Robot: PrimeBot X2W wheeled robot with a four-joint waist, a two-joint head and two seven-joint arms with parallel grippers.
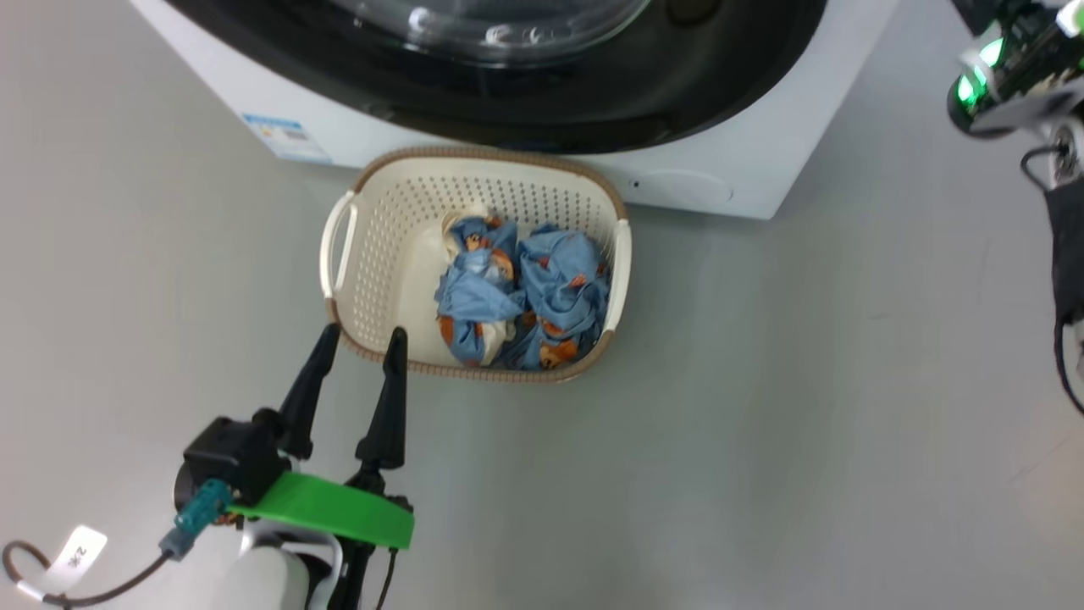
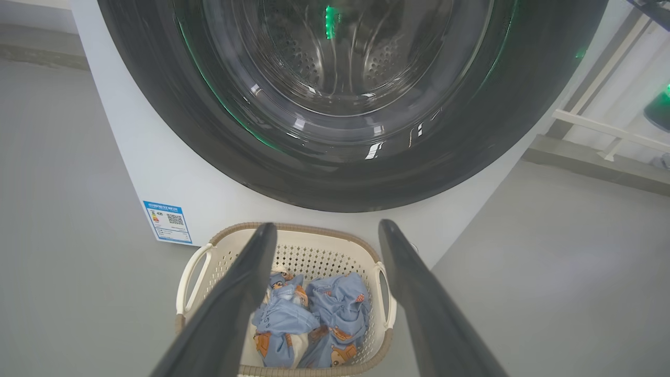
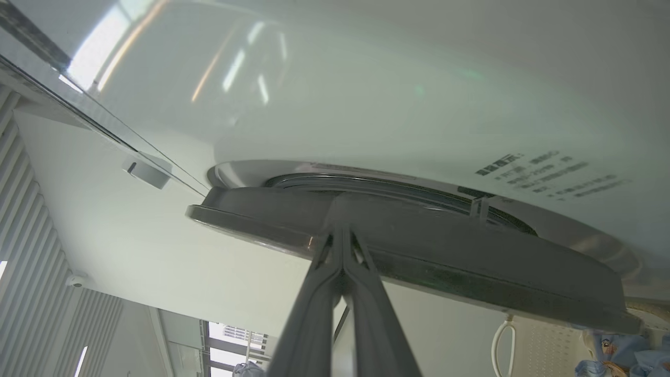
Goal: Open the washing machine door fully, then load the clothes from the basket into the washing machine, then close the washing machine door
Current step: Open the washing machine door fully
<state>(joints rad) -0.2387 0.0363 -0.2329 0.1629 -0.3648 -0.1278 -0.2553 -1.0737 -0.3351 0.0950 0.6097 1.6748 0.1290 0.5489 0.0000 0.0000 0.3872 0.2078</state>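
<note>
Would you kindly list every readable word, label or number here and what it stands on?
Blue label on the washing machine: too small to read.
Dark print on its white front: blurred.
White cable tag: "2", then an unclear mark.

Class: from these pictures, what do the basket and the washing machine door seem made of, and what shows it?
The basket: probably moulded plastic, matt cream; regular holes. The washing machine door: glossy black ring, likely plastic, around a clear glass-like window; sharp reflections.

One basket (image 1: 474, 153), one washing machine (image 1: 728, 161), two tools (image 1: 362, 333) (image 3: 340, 238).
</note>
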